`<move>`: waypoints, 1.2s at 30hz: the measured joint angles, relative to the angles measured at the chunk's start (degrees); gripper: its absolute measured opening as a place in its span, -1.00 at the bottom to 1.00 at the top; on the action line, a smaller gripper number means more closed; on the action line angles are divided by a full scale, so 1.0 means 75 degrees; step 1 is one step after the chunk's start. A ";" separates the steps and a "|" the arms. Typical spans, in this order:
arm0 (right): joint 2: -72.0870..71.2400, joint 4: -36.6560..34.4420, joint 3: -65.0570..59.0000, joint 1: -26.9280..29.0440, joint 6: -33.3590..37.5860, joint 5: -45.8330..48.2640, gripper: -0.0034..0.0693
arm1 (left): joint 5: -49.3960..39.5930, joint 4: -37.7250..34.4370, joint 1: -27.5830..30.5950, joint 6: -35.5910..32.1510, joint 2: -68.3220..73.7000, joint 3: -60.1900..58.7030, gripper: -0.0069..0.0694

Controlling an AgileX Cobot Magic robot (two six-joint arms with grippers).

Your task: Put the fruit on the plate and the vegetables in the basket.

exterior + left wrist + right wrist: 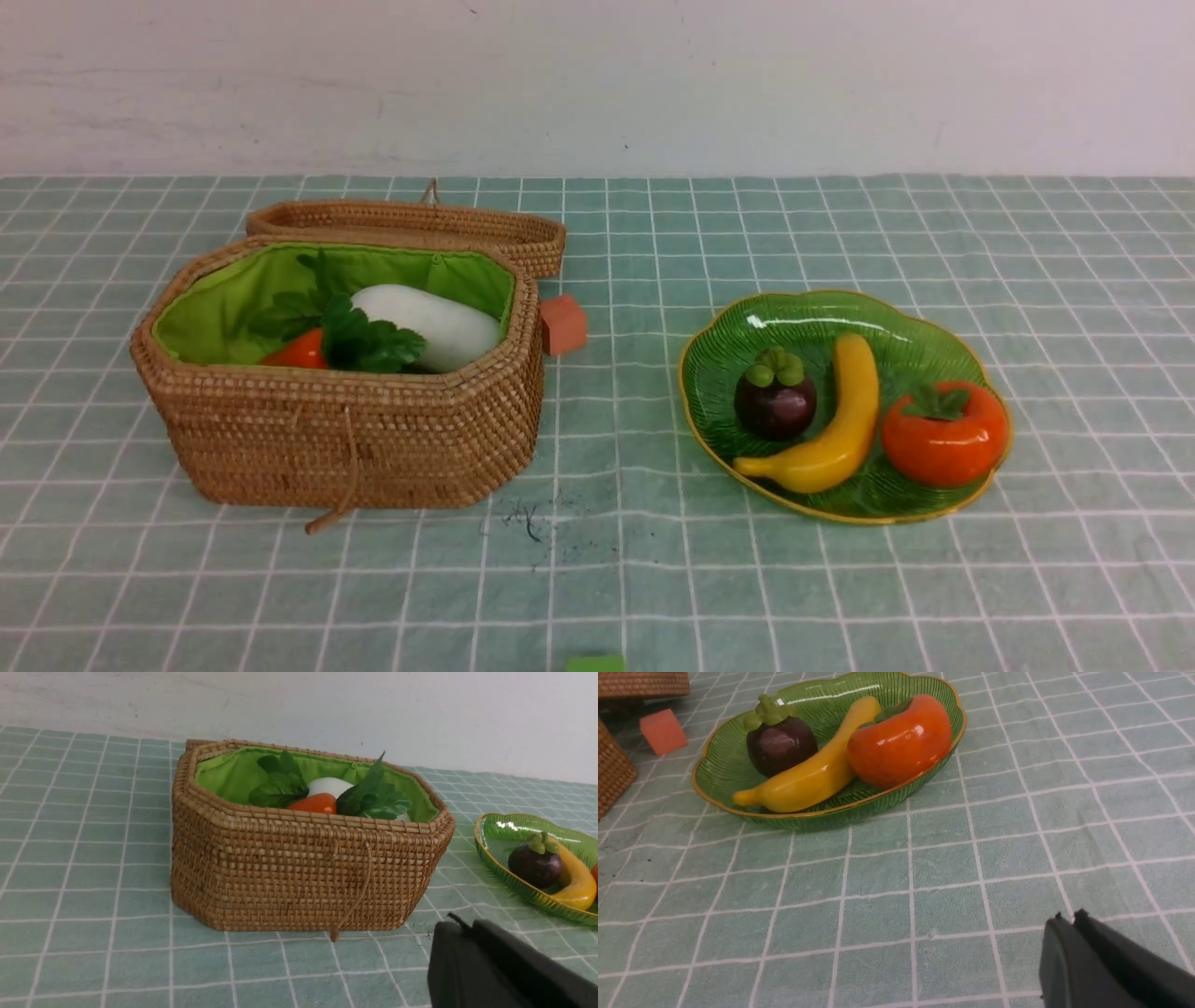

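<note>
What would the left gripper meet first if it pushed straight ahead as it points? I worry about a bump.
Probably bare tablecloth first. The shut left gripper aims between the basket and the plate, though depth is unclear.

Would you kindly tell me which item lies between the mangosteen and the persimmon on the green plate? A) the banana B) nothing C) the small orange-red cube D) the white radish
A: in the front view the banana lies on the plate between the mangosteen and the persimmon.
</note>
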State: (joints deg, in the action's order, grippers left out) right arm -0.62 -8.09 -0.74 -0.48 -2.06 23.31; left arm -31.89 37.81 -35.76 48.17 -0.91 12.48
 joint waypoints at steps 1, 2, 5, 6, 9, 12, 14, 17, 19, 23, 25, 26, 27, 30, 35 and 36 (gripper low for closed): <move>0.0000 0.0000 0.0000 0.0000 0.0000 0.0000 -0.88 | -0.0021 0.0000 0.0000 0.0000 0.0000 0.0000 -0.75; 0.0000 -0.0009 0.0000 0.0000 0.0000 -0.0008 -0.87 | -0.0080 -0.0008 0.0000 0.0000 0.0000 0.0000 -0.75; 0.0000 -0.0023 0.0000 0.0000 0.0000 -0.0007 -0.87 | -0.0050 -0.0204 0.0087 0.0000 0.0000 0.0000 -0.74; 0.0000 -0.0023 0.0000 0.0000 0.0000 -0.0007 -0.86 | 0.0145 -0.0496 0.0324 -0.0052 0.0000 -0.0006 -0.75; 0.0000 -0.0023 0.0000 0.0000 0.0000 -0.0007 -0.86 | 0.1258 -0.1489 0.1312 -0.0845 0.0000 -0.0093 -0.84; 0.0000 -0.0023 0.0000 0.0000 0.0000 -0.0007 -0.85 | 0.2458 -0.2770 0.2504 -0.2278 0.0000 -0.0502 -0.85; 0.0000 -0.0023 0.0000 0.0000 0.0000 -0.0007 -0.84 | 0.3089 -0.3821 0.3297 -0.3364 0.0000 -0.0951 -0.85; 0.0000 -0.0023 0.0000 0.0000 0.0000 -0.0007 -0.83 | 0.3454 -0.4829 0.4079 -0.4310 0.0000 -0.1546 -0.85; 0.0000 -0.0023 0.0000 0.0000 0.0000 -0.0007 -0.83 | 0.3274 -0.5042 0.4322 -0.4539 0.0000 -0.1807 -0.85; 0.0000 -0.0023 0.0000 0.0000 0.0000 -0.0007 -0.81 | 0.1986 -0.5042 0.4377 -0.4657 0.0000 -0.1851 -0.85; 0.0000 -0.0023 0.0000 0.0000 0.0000 -0.0007 -0.81 | 0.1415 -0.5094 0.4377 -0.4617 0.0000 -0.1902 -0.85; 0.0000 -0.0023 0.0000 0.0000 0.0000 -0.0007 -0.80 | 0.1334 -0.5112 0.4377 -0.4465 0.0000 -0.1909 -0.85; 0.0000 -0.0023 0.0000 0.0000 0.0000 -0.0007 -0.79 | 0.1334 -0.5120 0.4377 -0.4379 0.0000 -0.1909 -0.85; 0.0000 -0.0023 0.0000 0.0000 0.0000 -0.0007 -0.79 | 0.1341 -0.5136 0.4377 -0.4231 0.0000 -0.1909 -0.85; 0.0000 -0.0023 0.0000 0.0000 0.0000 -0.0007 -0.78 | 0.1385 -0.5144 0.4377 -0.4066 0.0000 -0.1909 -0.85; 0.0000 -0.0023 0.0000 0.0000 0.0000 -0.0007 -0.78 | 0.1385 -0.5144 0.4377 -0.4055 0.0000 -0.1909 -0.85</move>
State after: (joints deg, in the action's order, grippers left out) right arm -0.62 -8.27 -0.74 -0.48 -2.06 23.25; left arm -21.50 -0.77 -2.93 17.76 -0.91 -1.83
